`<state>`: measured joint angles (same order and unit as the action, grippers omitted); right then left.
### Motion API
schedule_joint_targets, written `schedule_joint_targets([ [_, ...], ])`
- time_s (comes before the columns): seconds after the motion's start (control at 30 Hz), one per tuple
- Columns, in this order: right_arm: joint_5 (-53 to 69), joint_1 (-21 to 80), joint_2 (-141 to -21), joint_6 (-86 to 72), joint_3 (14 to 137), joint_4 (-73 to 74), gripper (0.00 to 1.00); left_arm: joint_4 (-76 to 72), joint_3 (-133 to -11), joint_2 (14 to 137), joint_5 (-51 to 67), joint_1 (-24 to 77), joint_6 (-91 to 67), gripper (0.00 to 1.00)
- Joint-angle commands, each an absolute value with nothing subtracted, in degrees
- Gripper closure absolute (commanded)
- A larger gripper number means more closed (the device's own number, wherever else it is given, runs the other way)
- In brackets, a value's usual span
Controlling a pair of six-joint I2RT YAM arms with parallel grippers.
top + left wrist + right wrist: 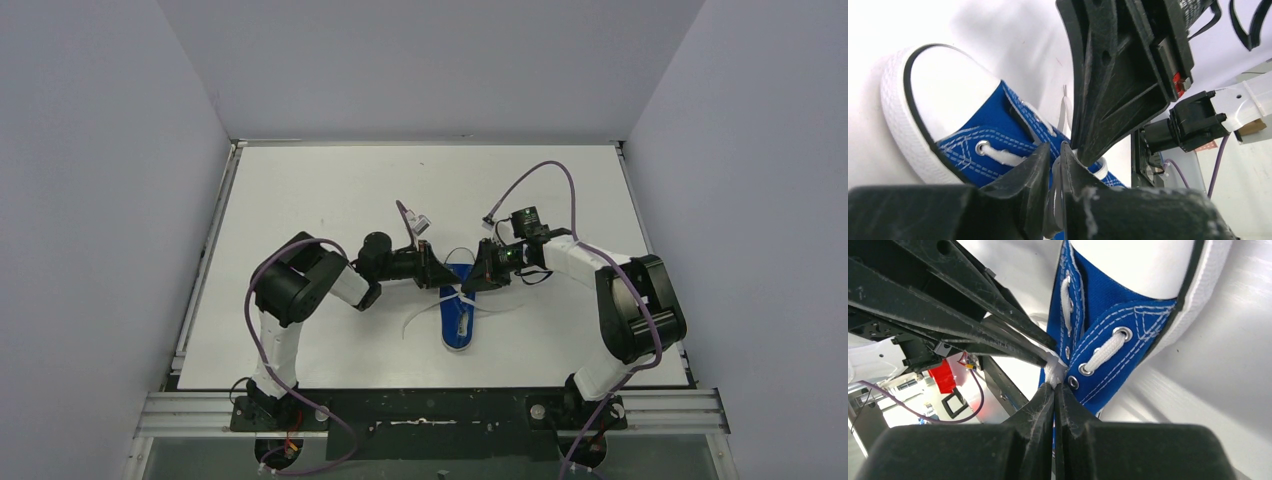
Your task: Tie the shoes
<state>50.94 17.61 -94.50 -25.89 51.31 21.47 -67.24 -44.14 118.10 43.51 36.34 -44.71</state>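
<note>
Sneaker (457,322) lies sole down on the bench (330,190), mid-bench between the two arms. Both tools meet over its lace area. Left tool (1054,149): fingers nearly pressed together, only a thin slit, white lace pinched in the slit. Right tool (1054,388): fingers pressed tight together, nipping a bunch of the laces (1055,371) at the very tips, just beside an eyelet (1074,382). The two tools' tips are near touching, with the same bit of lace between them. Loose ends (415,322) trail slack on the bench on either side of the shoe.

Handling, my read: the shoe is small and light, with a soft canvas upper; the toe cap (948,85) and sole rim are stiffer. Nothing pins it down, so a hard one-sided pull on the lace would likely drag or tip the whole shoe. Pulls should oppose each other. The laces are flat, woven and limp, so a loop will flop once let go. They look fairly grippy and not fragile. Take hold on the lace itself, close above the eyelets for the knot and further along the strand for a loop, not on the canvas. Risks: the thin lace slips out of the tips, or the tools clash, being so close.
</note>
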Motion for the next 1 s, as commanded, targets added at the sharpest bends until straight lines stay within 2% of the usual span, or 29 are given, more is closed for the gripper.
schedule_joint_targets([
  [0.0,46.57,17.19,-91.56,-23.29,55.13,28.56,1.00,-67.04,-42.63,114.91,42.77,35.36,-42.54,0.96],
  [0.03,44.66,17.30,-91.45,-22.89,56.41,30.93,1.00,-66.60,-41.91,114.13,42.79,35.34,-42.42,1.00],
  [0.3,34.16,19.20,-87.64,-23.21,59.32,41.11,1.00,-61.62,-39.51,108.44,43.02,38.11,-41.16,1.00],
  [0.5,30.10,22.55,-85.53,-24.63,58.97,38.89,1.00,-58.54,-38.94,107.06,42.07,39.11,-41.46,1.00],
  [0.67,18.13,22.23,-81.60,-26.80,57.44,36.44,1.00,-55.84,-36.75,104.75,40.39,38.90,-41.04,1.00],
  [0.87,15.59,20.39,-82.16,-23.71,56.17,31.68,1.00,-36.00,-40.17,101.75,41.44,37.46,-39.80,1.00],
  [0.97,12.07,20.39,-83.48,-23.16,57.09,31.98,1.00,-35.07,-39.12,100.99,42.27,37.35,-39.30,1.00],
])
